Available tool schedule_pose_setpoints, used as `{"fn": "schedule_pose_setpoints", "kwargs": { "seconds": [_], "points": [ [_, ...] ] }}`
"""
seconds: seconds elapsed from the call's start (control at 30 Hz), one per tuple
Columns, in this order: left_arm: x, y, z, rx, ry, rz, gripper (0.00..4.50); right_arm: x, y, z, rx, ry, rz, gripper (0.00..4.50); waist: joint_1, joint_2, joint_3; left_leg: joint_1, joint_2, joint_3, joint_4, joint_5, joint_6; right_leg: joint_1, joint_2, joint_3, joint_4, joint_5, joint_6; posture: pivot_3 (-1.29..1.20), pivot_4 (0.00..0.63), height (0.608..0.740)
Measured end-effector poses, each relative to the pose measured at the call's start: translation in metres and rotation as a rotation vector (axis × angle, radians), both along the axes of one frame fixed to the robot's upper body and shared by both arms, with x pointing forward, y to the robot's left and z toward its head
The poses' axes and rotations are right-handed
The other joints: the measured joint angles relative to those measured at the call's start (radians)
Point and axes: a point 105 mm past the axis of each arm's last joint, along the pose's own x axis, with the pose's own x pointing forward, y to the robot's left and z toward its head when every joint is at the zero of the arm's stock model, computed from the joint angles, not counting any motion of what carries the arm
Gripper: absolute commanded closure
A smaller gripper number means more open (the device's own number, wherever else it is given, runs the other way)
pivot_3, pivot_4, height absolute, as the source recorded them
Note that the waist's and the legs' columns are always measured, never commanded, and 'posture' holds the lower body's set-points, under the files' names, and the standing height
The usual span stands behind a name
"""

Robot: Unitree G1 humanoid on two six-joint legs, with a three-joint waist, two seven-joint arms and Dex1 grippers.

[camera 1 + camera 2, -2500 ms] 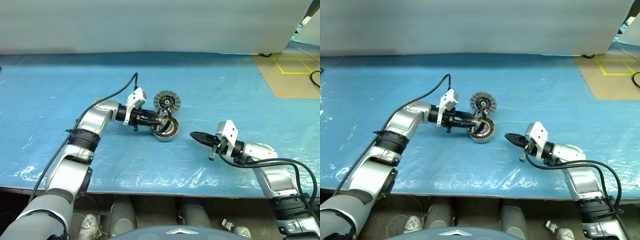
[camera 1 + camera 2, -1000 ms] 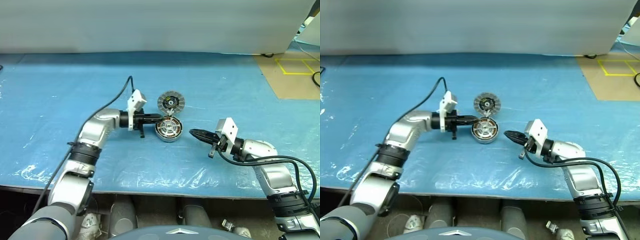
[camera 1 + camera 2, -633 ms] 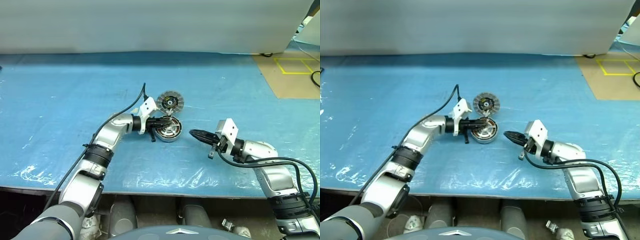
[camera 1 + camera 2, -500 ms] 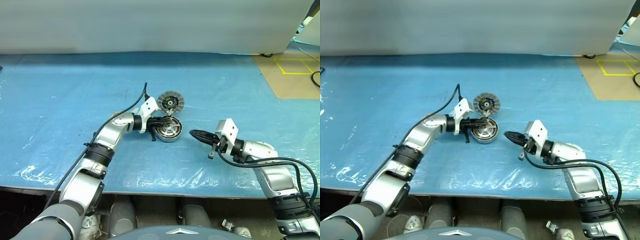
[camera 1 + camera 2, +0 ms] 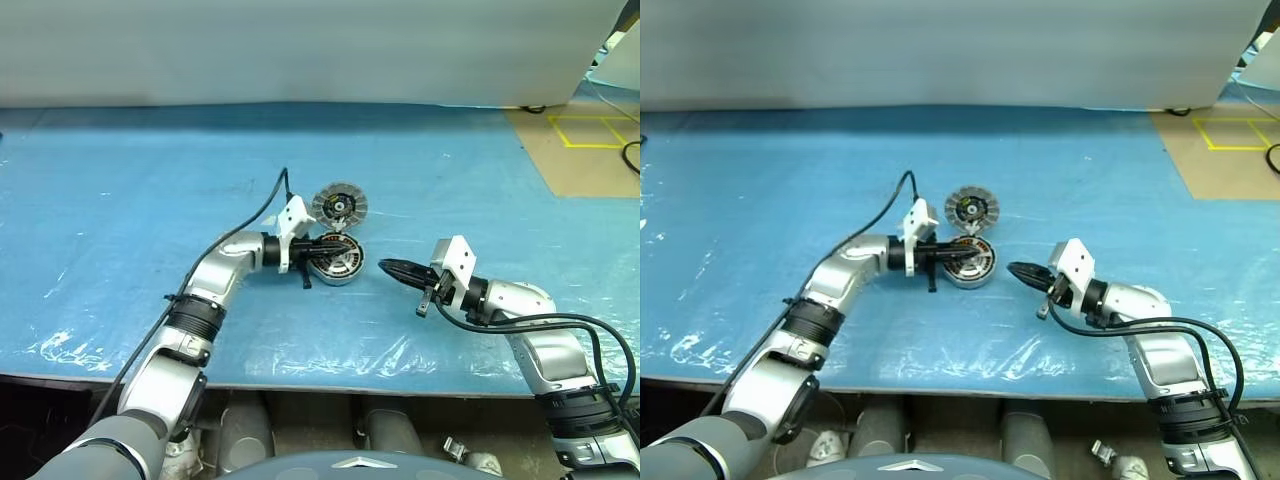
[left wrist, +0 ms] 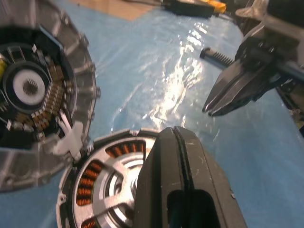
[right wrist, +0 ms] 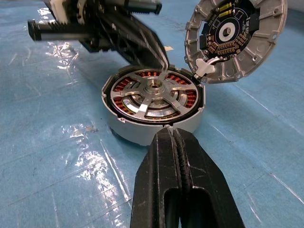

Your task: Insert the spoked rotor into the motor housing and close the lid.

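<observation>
1. The round silver metal motor housing point(image 7: 153, 107) with its ring of copper-brown windings sits flat on the blue plastic-covered bench point(image 5: 120, 180), near the middle of it.
2. The silver spoked rotor point(image 7: 151, 96) lies inside the housing, its flat spokes over the windings; the right wrist view shows this plainly, while in the head views it is only a small pale pattern.
3. The round silver-grey finned lid point(image 5: 339, 204) lies just behind the housing, touching its rim at a white tab point(image 7: 206, 66). The wrist views show its open inner face with a circuit board and a pale centre, which the head views cannot resolve.
4. The left tool point(image 5: 332, 251) reaches level over the housing from the left, its two black fingers pressed together and empty; the left wrist view shows their tips above the rotor's hub.
5. The right tool point(image 5: 386, 268) is just right of the housing, closed and holding nothing, pointing at its wall.
</observation>
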Motion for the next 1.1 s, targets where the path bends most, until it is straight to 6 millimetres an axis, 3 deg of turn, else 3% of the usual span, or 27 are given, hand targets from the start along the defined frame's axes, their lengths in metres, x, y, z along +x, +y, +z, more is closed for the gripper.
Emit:
{"fn": "schedule_pose_setpoints", "kwargs": {
  "seconds": [0.27,0.47,0.6,0.77,0.93,1.1],
  "points": [
    [0.018,0.032,0.017,0.011,-0.038,0.079,4.48,-0.004,0.005,0.006,0.014,-0.013,0.027,4.50,0.001,0.000,0.000,0.000,-0.001,0.000,0.000,0.000,0.000,0.000,0.000,0.000,0.000,0.000,0.000,0.00,0.150,0.740],
    [0.063,0.057,0.043,0.027,-0.173,0.260,4.48,-0.007,0.008,0.007,0.012,-0.009,0.036,4.50,0.004,0.000,0.000,0.000,-0.002,-0.001,0.000,0.000,0.000,0.000,0.000,0.000,0.000,0.000,0.000,0.00,0.150,0.740],
    [0.090,0.063,0.062,0.053,-0.267,0.386,4.48,-0.008,0.008,0.008,0.012,-0.011,0.037,4.50,0.008,-0.001,0.000,-0.001,-0.002,-0.002,0.001,0.002,-0.003,0.001,0.000,-0.001,0.000,0.000,0.001,0.00,0.150,0.740],
    [0.099,0.049,0.054,0.092,-0.272,0.414,4.48,-0.014,0.009,0.006,0.013,-0.006,0.036,4.50,0.013,-0.001,0.001,-0.002,-0.003,-0.004,0.001,0.002,-0.004,0.001,0.000,-0.002,0.000,0.000,0.001,0.00,0.150,0.740],
    [0.090,0.011,0.042,0.108,-0.213,0.280,4.48,-0.015,0.009,0.005,0.014,-0.006,0.033,4.50,0.026,-0.003,0.002,-0.002,-0.004,-0.005,0.001,0.002,-0.004,0.001,-0.001,-0.002,0.001,0.000,0.001,0.00,0.150,0.740],
    [0.086,-0.014,0.050,0.094,-0.222,0.223,4.48,-0.015,0.009,0.005,0.015,-0.006,0.022,4.50,0.027,-0.003,0.002,-0.003,-0.004,-0.005,0.002,0.002,-0.004,0.001,-0.001,-0.002,0.001,0.000,0.001,0.00,0.150,0.740]
  ]
}}
